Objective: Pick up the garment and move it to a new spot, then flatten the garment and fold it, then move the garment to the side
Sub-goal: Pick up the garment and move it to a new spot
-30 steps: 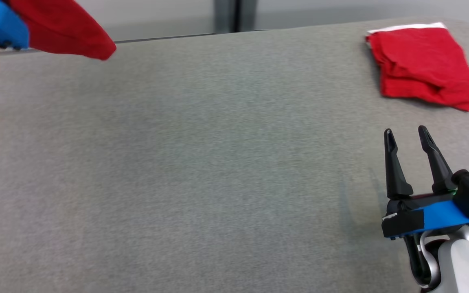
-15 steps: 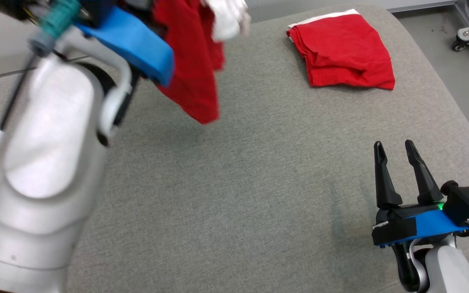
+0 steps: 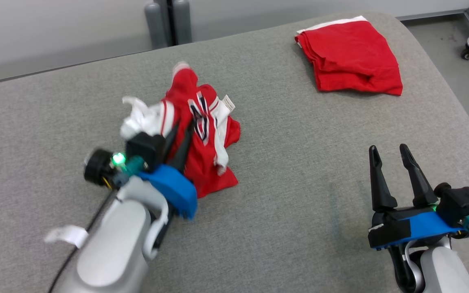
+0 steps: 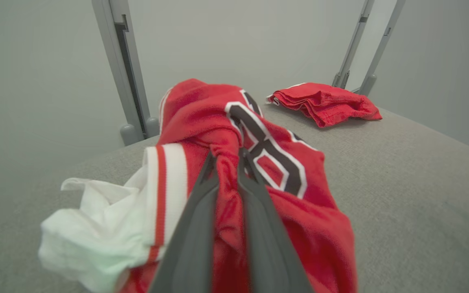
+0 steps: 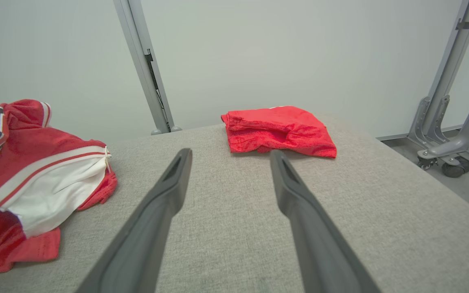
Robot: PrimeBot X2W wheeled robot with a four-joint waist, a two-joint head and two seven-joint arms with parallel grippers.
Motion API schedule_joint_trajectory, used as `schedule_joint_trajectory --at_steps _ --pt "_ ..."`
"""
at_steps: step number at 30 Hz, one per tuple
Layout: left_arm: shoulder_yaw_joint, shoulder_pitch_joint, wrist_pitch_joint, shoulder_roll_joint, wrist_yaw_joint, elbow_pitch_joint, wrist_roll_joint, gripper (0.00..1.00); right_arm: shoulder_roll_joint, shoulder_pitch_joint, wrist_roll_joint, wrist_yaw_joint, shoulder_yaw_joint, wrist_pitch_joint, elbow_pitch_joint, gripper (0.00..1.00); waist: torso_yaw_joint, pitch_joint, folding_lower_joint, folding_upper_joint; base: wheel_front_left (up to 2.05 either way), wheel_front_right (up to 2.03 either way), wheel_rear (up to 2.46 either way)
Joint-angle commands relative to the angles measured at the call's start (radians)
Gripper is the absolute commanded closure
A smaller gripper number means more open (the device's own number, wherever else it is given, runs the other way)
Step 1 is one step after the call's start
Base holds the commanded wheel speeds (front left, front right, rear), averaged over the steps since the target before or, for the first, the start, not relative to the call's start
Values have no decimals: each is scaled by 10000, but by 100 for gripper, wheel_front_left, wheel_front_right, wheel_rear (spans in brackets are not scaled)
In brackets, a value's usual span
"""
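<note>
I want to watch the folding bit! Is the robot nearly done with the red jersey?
Not nearly. The jersey lies crumpled on the grey table, so the move to a new spot looks done. The left pincer is shut on a bunch of its cloth; the right pincer hangs open, holding nothing. Flattening, folding and moving it aside are all left.

The garment (image 3: 206, 162) is red with white bands, thin red stripes and a black number edged in white. The cloth (image 3: 350, 55) is plain red with a white edge. The desk (image 3: 279, 171) is grey, the fingers (image 3: 379, 183) black.
</note>
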Motion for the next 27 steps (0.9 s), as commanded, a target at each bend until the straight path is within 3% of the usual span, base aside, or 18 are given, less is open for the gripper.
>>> schedule_joint_trajectory --at_steps 1,2,3,4,5,15,27 --pt "-162 467 -192 -80 33 198 -26 100 7 48 -88 5 -19 -40 25 0 105 -50 0 0 0 0 0" --pt "-186 622 -282 -134 29 286 -92 100 8 72 -118 5 -16 -30 38 0 158 -72 0 0 0 0 0" --pt "-243 758 -384 -174 57 373 -81 88 8 101 -151 5 -16 -13 59 0 233 -104 0 0 0 0 0" --pt "-291 840 -539 -216 71 413 -52 22 8 130 -175 5 -38 3 70 0 314 -146 0 0 0 0 0" --pt "-218 912 -786 -297 105 405 -142 0 7 153 -193 5 -20 27 86 0 386 -190 0 0 0 0 0" --pt "414 1178 -2108 -130 637 -165 -18 0 4 438 -332 5 -65 206 126 0 1264 -869 0 0 0 0 0" --pt "1805 2465 -2205 453 1242 -1376 -170 0 3 874 -361 5 -195 421 -8 0 2277 -1444 0 0 0 0 0"
